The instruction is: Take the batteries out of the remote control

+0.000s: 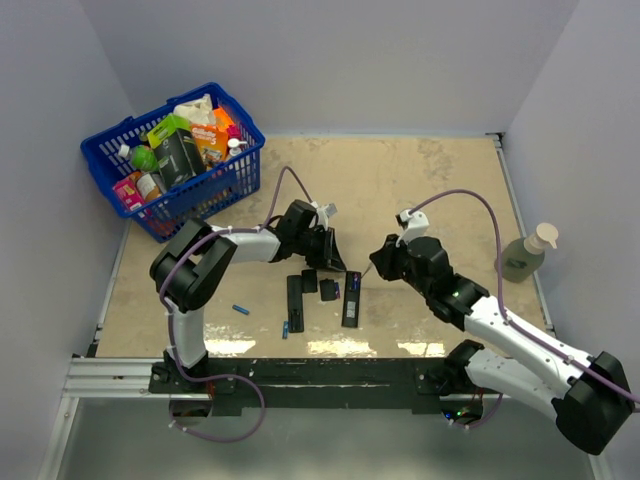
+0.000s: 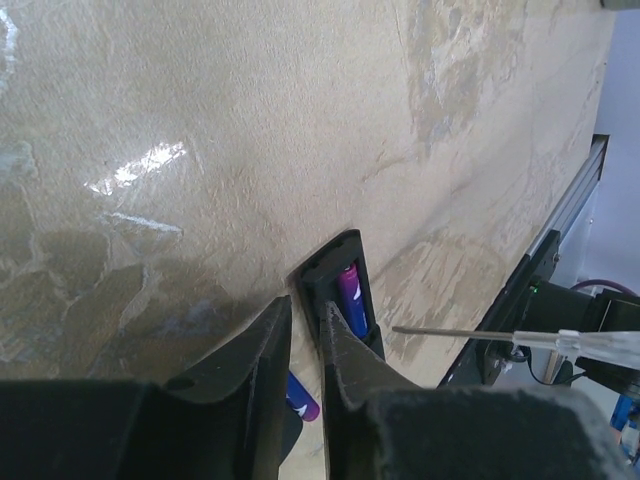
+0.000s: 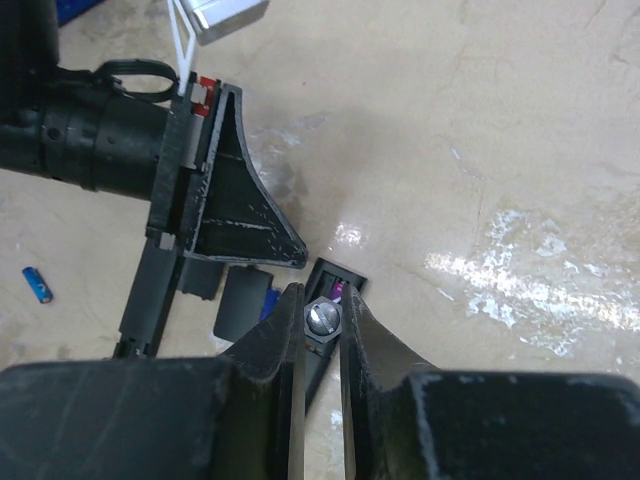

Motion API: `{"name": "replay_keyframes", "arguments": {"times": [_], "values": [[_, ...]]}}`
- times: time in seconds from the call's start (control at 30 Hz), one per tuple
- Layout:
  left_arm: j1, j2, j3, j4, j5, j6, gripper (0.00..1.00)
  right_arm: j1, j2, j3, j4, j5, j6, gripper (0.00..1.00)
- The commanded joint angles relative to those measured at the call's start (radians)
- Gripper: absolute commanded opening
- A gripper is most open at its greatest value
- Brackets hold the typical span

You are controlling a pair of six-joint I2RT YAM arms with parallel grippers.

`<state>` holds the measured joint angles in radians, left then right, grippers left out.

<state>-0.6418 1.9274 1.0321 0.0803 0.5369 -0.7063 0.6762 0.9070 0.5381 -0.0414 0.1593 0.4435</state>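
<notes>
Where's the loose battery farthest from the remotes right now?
Top view: the blue battery lies on the table left of centre, between the left arm and the left-hand remote.

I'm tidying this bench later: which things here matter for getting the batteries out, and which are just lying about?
Job:
remote with a purplish battery inside
second remote
loose blue batteries
black covers
thin tool in the right gripper

Lying about:
blue basket of groceries
pump bottle
</notes>
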Motion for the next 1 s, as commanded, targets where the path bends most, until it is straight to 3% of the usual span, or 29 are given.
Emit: {"name": "replay_keyframes", "arguments": {"times": [0.0, 0.97], "values": [[-0.001, -0.039, -0.004, 0.055, 0.014, -0.007, 0.23, 0.003, -0.008, 0.043, -0.04, 0.051, -0.041, 0.0], [-0.004, 0.01, -0.063, 0.139, 0.06, -0.044, 0.23, 0.003, 0.047, 0.043, 0.093, 0.003, -0.072, 0.0]]}}
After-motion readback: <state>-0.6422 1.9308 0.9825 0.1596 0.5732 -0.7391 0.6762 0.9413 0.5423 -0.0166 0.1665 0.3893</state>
